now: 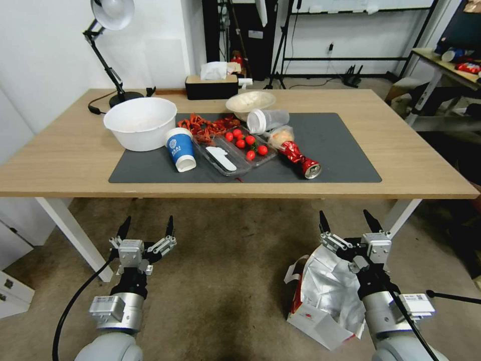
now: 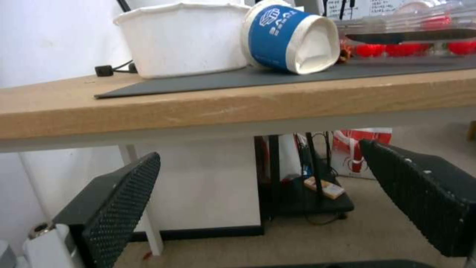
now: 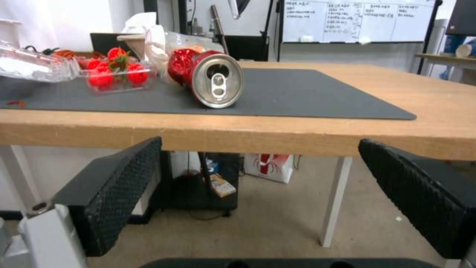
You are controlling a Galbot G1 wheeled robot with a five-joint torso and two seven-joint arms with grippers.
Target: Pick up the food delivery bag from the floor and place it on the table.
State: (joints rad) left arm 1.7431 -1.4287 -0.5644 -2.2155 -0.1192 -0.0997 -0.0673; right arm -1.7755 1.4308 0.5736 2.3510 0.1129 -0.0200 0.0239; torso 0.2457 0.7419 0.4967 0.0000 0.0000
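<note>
The food delivery bag [image 1: 328,296] is found on the floor [image 1: 225,281], lying tipped over in front of the table [image 1: 401,165], with its silver foil lining turned upward, a red side panel showing at its lower left edge and a white handle loop at its left. The right gripper [image 1: 350,223] is held directly above the bag's far end, its two black fingers spread wide and pointed toward the table edge; nothing is held between them, and contact with the bag cannot be told. In the right wrist view the ribbed pads [image 3: 124,186] are seen well apart, level with the underside of the tabletop.

The left gripper [image 1: 146,228] is held over bare carpet, well apart from the bag, fingers likewise spread wide and empty.

On the table's dark grey mat [image 1: 340,150] are listed: a white bowl [image 1: 140,122], a tipped blue paper cup [image 1: 180,149], a clear tray of tomatoes [image 1: 248,145] and a crushed red can [image 1: 303,160].
</note>
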